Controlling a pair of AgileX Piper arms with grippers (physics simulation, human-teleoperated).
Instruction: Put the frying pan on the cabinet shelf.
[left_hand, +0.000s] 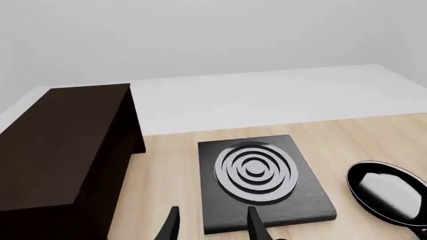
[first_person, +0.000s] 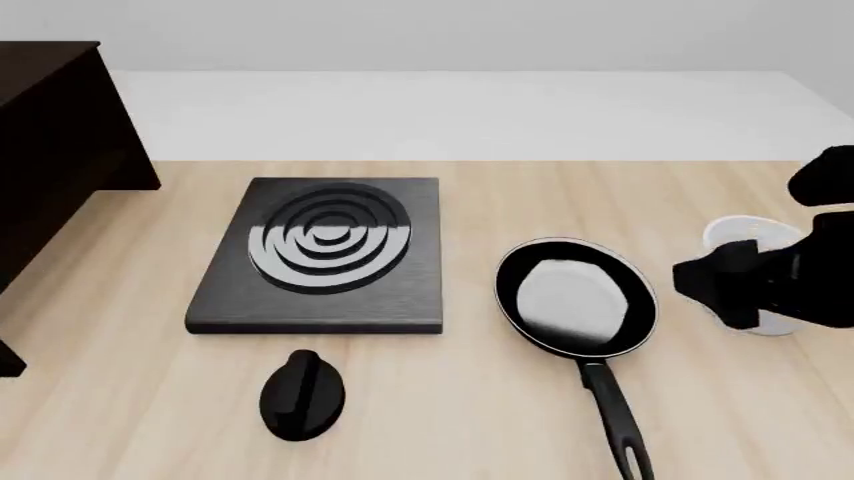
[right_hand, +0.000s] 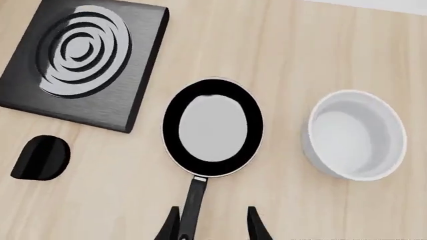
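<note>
The right gripper (right_hand: 213, 226) stands spread, its two fingertips at the bottom centre of the right wrist view, one on each side of the pan handle with a gap to each. Nothing is pinched. In the front view the right arm shows as a dark mass at the right edge, over the white bowl (first_person: 750, 272).

The left gripper (left_hand: 212, 227) is likewise spread and holds nothing; its tips show at the bottom centre of the left wrist view, near the stove plate (left_hand: 263, 182).

The frying pan (first_person: 577, 298) lies flat on the table (first_person: 441, 400), right of centre in the front view, handle running toward the lower right corner. Judgement: rigid, not fragile, moderately heavy with the weight at the round end. The glossy finish suggests a slippery grip. Take hold on the handle, close to the pan body, to limit tilt.

The cabinet shelf (first_person: 47, 150) sits at the far left edge of the front view, well apart from the pan. The stove plate and a small knob (first_person: 302, 393) lie between.

The table is pale wood; beyond it, a plain white floor and wall.
</note>
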